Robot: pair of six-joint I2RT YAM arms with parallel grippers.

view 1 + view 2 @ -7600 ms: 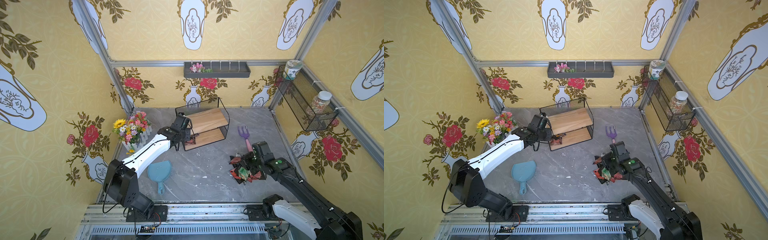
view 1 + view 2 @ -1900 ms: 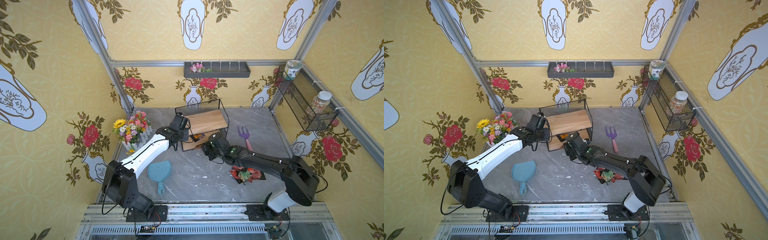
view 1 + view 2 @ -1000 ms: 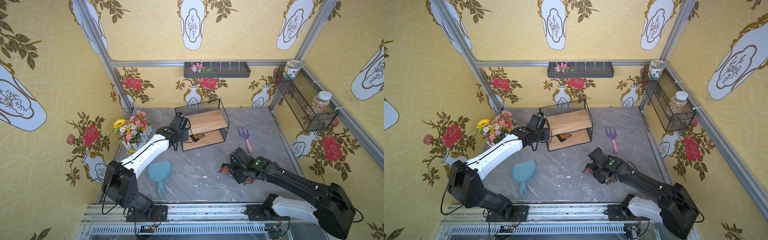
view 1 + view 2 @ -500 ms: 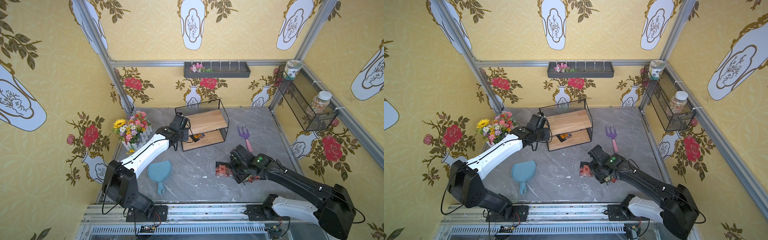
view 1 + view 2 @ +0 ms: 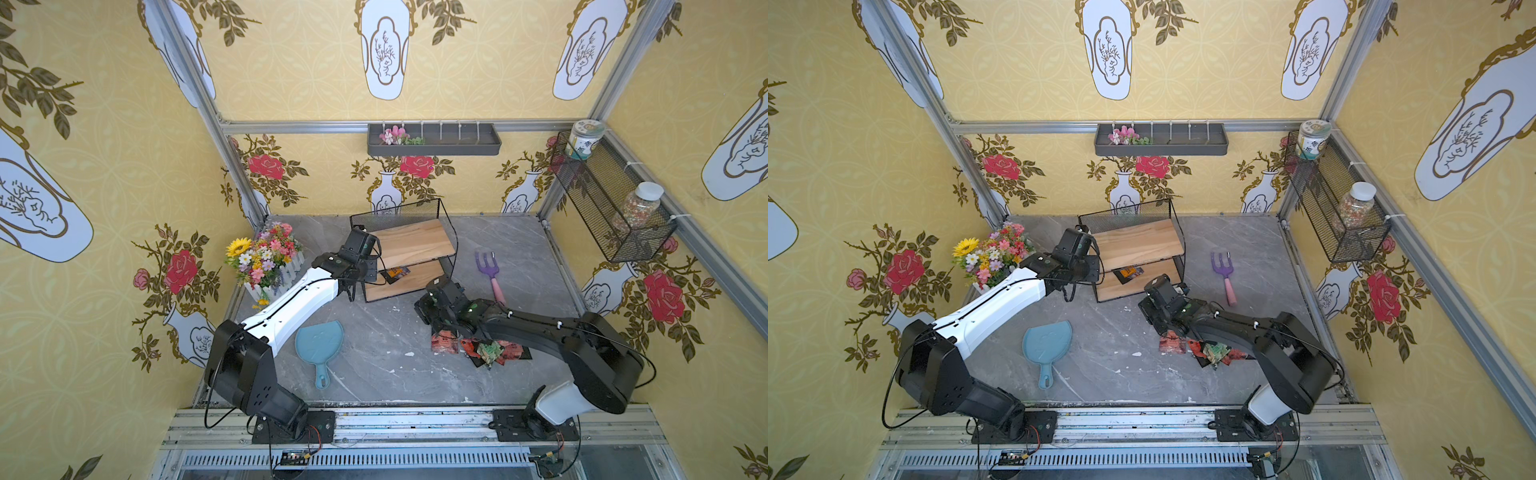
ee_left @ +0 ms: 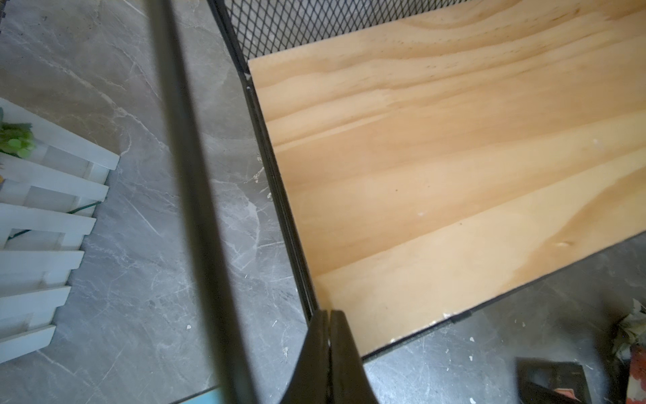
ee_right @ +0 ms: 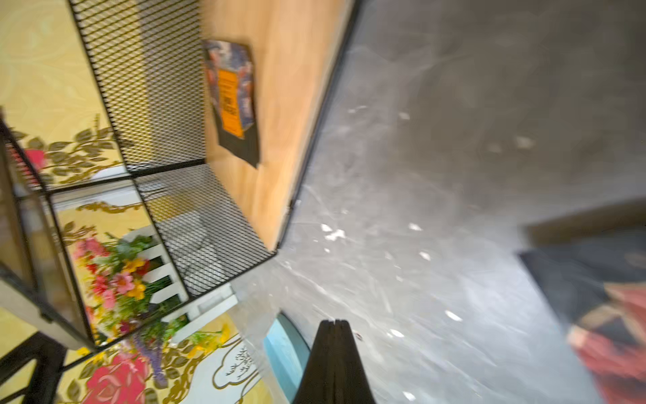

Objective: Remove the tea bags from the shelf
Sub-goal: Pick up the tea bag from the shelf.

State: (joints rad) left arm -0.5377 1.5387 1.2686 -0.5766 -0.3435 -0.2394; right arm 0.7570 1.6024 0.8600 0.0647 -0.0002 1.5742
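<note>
Yellow patterned wallpaper walls [image 5: 291,62] printed with red roses and white vases rise behind silver aluminium frame bars [image 5: 291,126]. The grey marble-look floor [image 5: 374,374] is evenly lit, with pale flecks [image 5: 409,354], possibly chipped paint.

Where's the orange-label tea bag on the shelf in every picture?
Both top views: the tea bag lies on the lower board.
Left wrist: not in it.
Right wrist: on that board, beside the mesh.
Shared landmark: the black mesh back of the shelf.
</note>
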